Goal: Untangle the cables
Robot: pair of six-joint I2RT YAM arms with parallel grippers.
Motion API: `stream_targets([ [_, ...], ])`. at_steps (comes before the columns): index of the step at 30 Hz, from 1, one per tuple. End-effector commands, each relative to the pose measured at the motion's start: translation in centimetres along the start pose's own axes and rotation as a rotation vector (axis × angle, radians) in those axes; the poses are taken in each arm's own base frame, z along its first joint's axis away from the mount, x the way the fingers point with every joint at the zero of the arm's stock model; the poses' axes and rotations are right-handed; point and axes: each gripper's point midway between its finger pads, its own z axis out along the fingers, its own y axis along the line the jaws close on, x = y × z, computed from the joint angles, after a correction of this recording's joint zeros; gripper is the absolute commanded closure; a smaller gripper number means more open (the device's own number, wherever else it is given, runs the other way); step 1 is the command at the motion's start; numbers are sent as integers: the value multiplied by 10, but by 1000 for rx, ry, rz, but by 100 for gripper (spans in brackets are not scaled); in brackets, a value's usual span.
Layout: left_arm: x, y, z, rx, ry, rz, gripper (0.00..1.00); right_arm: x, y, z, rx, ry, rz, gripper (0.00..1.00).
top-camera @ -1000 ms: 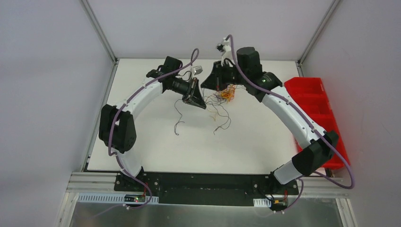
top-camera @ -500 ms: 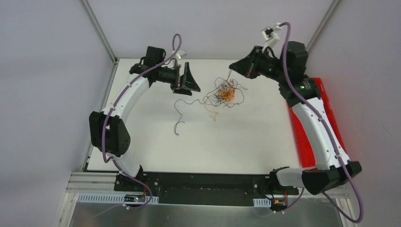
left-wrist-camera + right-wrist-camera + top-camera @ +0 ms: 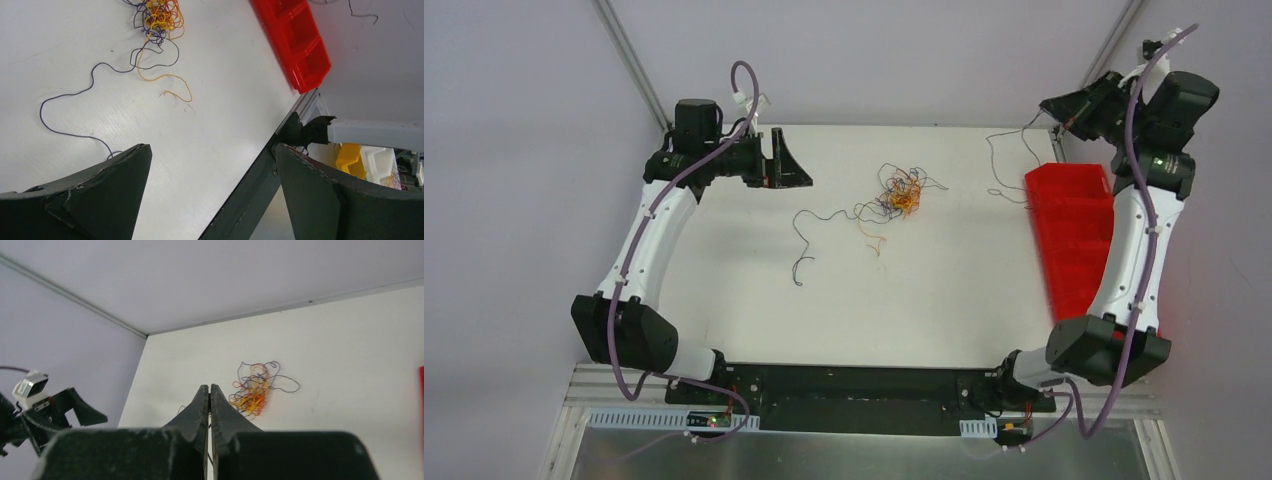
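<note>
On the flat white table (image 3: 754, 320), a small ball of thin orange, yellow, red and purple cables (image 3: 899, 192) is seen a little past the middle, toward 12 o'clock in the top view. From the ball, a long loose purple strand (image 3: 91, 79) is stretched out toward 8 o'clock. A short curly orange strand (image 3: 167, 75) is laid at 6 o'clock of the ball. Both strands are laid flat on the table.

The left gripper (image 3: 792, 165) is held at 9 o'clock of the ball, well apart from it, near the far left corner. Its two black fingers (image 3: 100, 200) are spread wide, and nothing is held between them.

The right gripper (image 3: 1052, 112) is held high at 2 o'clock of the ball, over the far right corner. Its fingers (image 3: 200, 405) are pressed tight together. A thin dark wire (image 3: 994, 165) is hung from their tips, just beside the far end of the red plastic bin with compartments (image 3: 1074, 230). The bin is set along the table's right edge, at 3 o'clock. In the right wrist view, the wire cannot be made out between the fingers.
</note>
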Motion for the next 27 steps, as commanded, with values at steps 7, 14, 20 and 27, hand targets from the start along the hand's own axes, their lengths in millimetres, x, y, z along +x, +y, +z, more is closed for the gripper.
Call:
stream_targets([
  [7,29,2,4,71,66,25,0,-66,-114,-7,-5,38,-7,100],
  [14,39,9,10,82,96,-9,0,-93,-192,7,5,16,46,100],
  [20,46,19,18,85,125,-36,0,-83,-240,26,54,28,100,100],
  [27,48,26,24,83,142,-63,0,-63,-281,37,215,37,52,100],
])
